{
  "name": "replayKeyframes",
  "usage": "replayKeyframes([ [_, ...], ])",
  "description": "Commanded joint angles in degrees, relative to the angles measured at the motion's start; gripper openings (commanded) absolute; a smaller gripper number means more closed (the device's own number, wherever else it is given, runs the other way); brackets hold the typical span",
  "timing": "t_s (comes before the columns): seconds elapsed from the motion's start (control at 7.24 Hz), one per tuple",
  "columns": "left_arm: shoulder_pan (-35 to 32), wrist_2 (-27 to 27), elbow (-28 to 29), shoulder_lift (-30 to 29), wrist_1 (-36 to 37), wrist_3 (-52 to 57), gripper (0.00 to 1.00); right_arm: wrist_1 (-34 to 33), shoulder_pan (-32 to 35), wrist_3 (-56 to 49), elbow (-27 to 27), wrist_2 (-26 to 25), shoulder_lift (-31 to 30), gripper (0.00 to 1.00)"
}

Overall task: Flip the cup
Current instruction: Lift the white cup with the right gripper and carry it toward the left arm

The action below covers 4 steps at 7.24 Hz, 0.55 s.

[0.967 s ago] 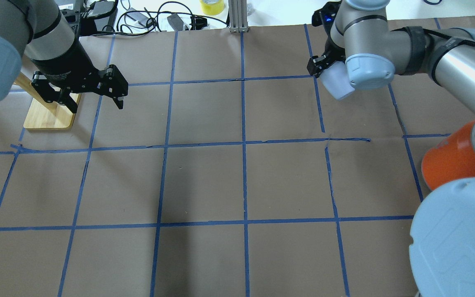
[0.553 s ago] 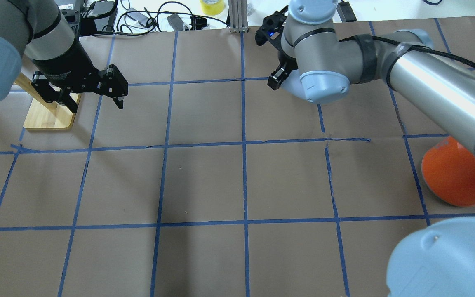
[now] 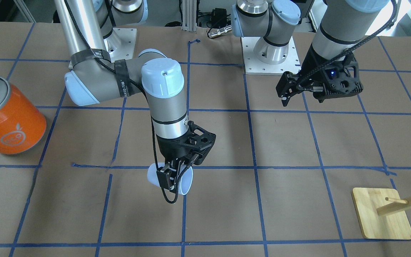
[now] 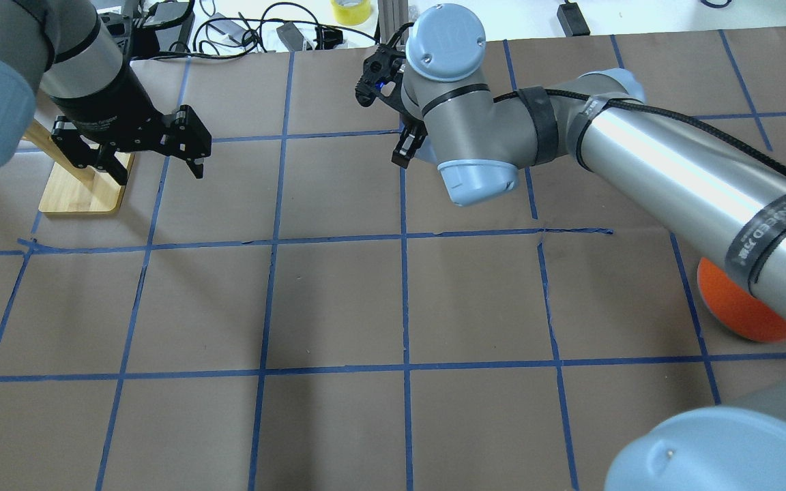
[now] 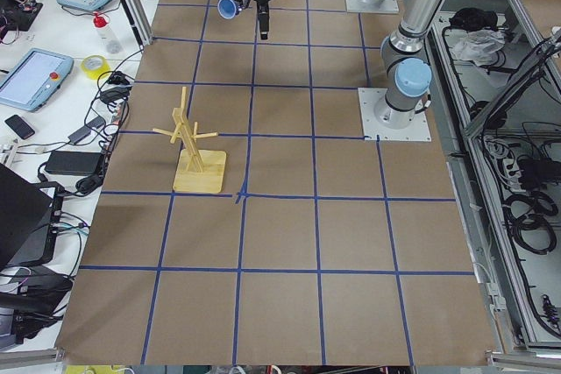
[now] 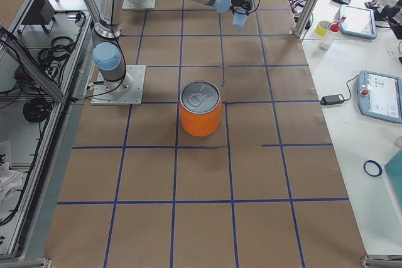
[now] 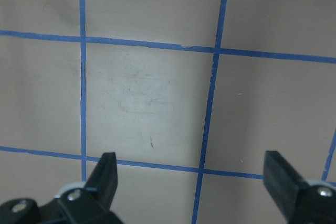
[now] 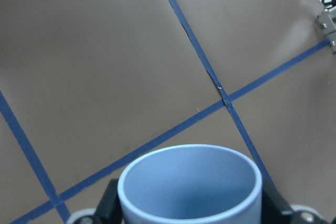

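The cup [image 3: 184, 184] is a small pale blue tumbler, held tilted above the table with its bluish mouth towards the right wrist camera [image 8: 189, 182]. My right gripper [image 3: 171, 180] is shut on its sides over a blue tape crossing at the far middle of the table. In the overhead view my right gripper [image 4: 406, 146] shows, but the wrist hides almost all of the cup. The cup also shows small in the exterior left view [image 5: 227, 7] and the exterior right view [image 6: 239, 20]. My left gripper [image 4: 157, 169] is open and empty, hovering beside the wooden stand; its fingers [image 7: 105, 171] frame bare paper.
A large orange can [image 3: 9, 117] with a silver top stands on the robot's right side of the table [image 6: 201, 108]. A wooden peg stand [image 4: 82, 191] on a square base stands at the far left [image 3: 382, 214]. Cables and yellow tape [image 4: 351, 10] lie beyond the table's far edge.
My right arm has swung left across the far part of the table, carrying the cup from the far right to the far middle. My left arm has not moved.
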Motion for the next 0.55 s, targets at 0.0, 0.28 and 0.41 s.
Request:
replayKeyframes([
  [0.0, 1.83, 0.06, 0.82, -0.19, -0.07, 0.09, 1.0, -0.5, 3.53, -4.64, 0.41, -0.17, 1.7, 0.61],
  [0.28, 4.39, -0.55, 0.64, 0.07, -0.24, 0.18, 1.0, -1.81, 5.11, -7.12, 0.41, 0.27, 2.49, 0.67],
  [0.41, 4.13, -0.56, 0.21, 0.16, -0.07, -0.61, 1.0, -2.17, 7.21, -10.71, 0.49, 0.02, 3.45, 0.71],
])
